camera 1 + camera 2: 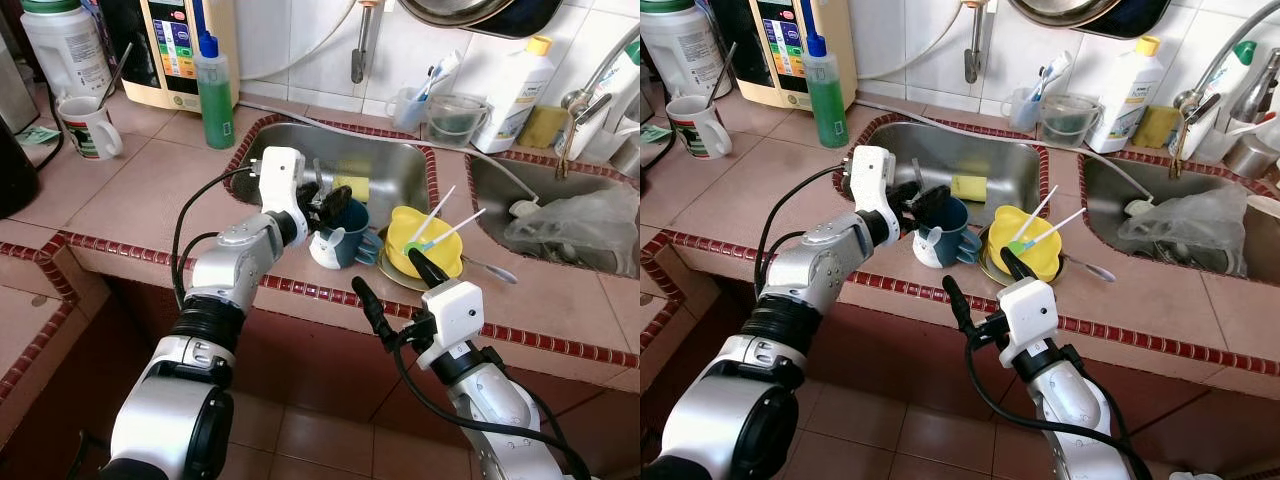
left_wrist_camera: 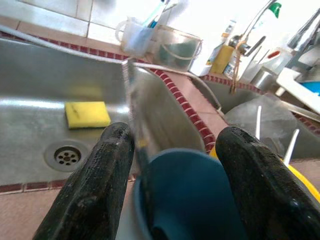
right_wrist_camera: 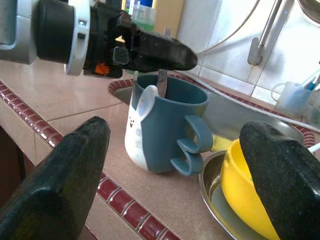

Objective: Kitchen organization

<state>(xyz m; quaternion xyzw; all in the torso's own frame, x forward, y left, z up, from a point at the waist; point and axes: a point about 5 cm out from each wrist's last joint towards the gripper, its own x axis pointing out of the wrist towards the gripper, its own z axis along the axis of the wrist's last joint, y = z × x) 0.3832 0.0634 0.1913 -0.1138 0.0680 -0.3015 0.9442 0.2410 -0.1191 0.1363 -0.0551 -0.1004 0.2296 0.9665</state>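
1. Left eye view takes the blue mug (image 1: 340, 240) as its landmark: it stands upright on the tiled counter (image 1: 150, 190), at the front rim of the steel sink (image 1: 390, 165), with its handle turned toward the yellow bowl (image 1: 425, 250) just beside it.
2. The left gripper (image 1: 328, 205) hovers right over the mug's mouth. In the left wrist view its two fingers (image 2: 95, 185) stand apart, straddling the rim, with a metal utensil handle (image 2: 135, 105) rising out of the mug between them; they do not look closed on it yet.
3. The right gripper (image 1: 400, 290) sits low at the counter's edge in front of the mug, fingers spread wide and holding nothing.
4. Judged from how things lie, the tidying is at an early stage. The mug, the bowl on its metal plate (image 1: 990, 262) with two sticks in it, a spoon (image 1: 490, 268) beyond the bowl and a yellow sponge (image 1: 352, 187) in the sink behind the mug are all unsorted.
5. Further from the mug, a white cup (image 1: 88, 127), a green soap bottle (image 1: 214, 95) and a plastic bag (image 1: 575, 225) in the second basin also sit out.
6. Hard to tell: what kind of utensil is in the mug, since its lower end is hidden inside, and whether either fingertip touches the rim.
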